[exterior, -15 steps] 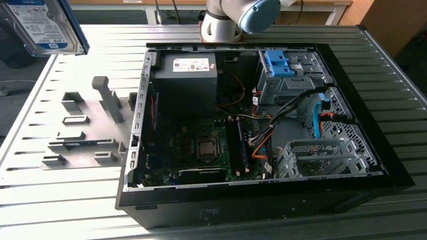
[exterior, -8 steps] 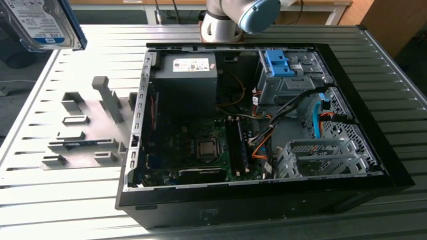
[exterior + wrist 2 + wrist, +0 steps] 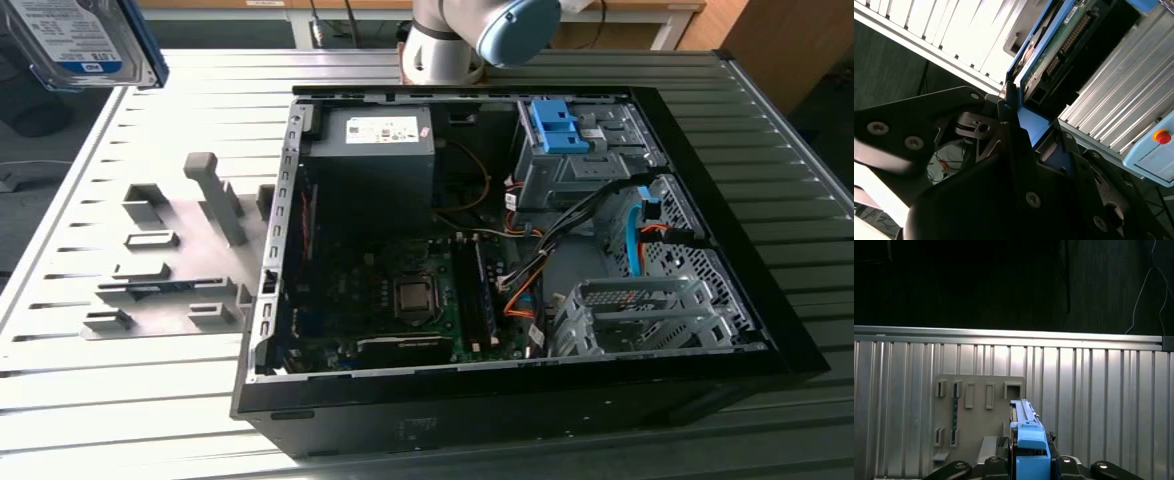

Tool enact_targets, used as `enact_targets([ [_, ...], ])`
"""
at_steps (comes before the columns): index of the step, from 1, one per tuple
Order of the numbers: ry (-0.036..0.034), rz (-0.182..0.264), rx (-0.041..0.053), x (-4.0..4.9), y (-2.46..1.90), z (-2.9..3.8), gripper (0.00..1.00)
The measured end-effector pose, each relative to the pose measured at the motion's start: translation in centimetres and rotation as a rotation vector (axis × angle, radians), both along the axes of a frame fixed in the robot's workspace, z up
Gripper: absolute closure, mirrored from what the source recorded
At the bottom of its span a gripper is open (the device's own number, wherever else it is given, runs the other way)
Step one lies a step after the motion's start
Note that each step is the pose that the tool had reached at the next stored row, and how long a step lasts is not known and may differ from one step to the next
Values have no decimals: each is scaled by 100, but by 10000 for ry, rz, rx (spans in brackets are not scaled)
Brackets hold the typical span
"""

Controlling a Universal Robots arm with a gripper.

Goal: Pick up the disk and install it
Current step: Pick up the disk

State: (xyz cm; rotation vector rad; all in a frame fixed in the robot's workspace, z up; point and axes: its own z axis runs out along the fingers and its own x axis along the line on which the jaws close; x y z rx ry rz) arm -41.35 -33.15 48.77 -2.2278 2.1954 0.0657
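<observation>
Carry step in hand, by the look of it: holds the disk [image 3: 87, 40] aloft at the upper left of the exterior view, claw [image 3: 1036, 120] clamped on its blue carrier edges, well apart from the open computer case [image 3: 534, 420]. Install not yet done; likely calls for squaring the carrier with the drive cage [image 3: 641, 315] at lower right. Cables [image 3: 534, 275] crowd beside that cage; fixture plate [image 3: 167, 300] lies at left on the table [image 3: 107, 420].

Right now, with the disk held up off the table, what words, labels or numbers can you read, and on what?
White-and-blue label on the disk: it carries print, but too blurred to read.
White sticker on the grey box: too small to read.
No text in any view can be quoted.
</observation>
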Motion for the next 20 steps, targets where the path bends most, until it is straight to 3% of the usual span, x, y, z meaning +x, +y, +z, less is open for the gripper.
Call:
enact_targets([
  [9, 0, 2, 0, 18, -1, 0, 63],
  [20, 0, 1, 0, 128, -1, 0, 63],
])
